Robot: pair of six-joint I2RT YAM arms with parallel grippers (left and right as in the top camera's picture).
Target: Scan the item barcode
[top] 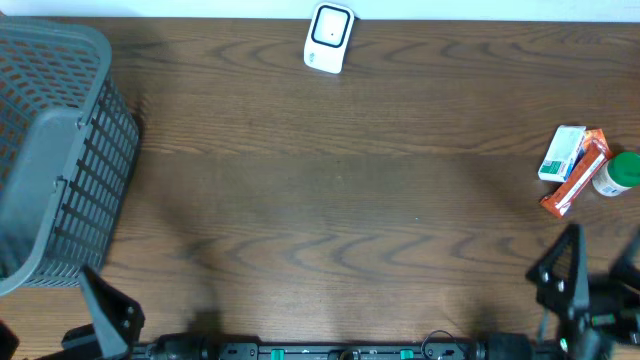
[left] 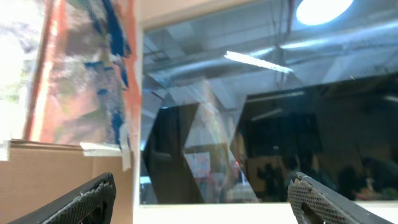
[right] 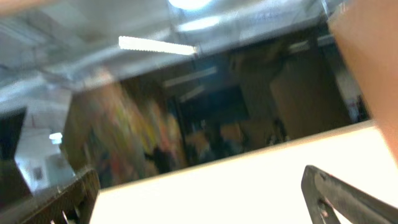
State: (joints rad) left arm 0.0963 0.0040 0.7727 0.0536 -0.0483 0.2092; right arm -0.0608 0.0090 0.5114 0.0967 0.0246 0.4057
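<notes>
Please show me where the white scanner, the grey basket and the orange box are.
White rectangular scanner (top: pixel 328 37): overhead view, on its front window.
Grey plastic slatted basket (top: pixel 105 160): overhead view, on its right wall.
Long orange cardboard box (top: pixel 577 177): overhead view, on its middle.

The basket stands just ahead of the left gripper. Ahead of the right gripper lie a box, a packet and a bottle (side by side, touching). The scanner sits far ahead, between both grippers.
</notes>
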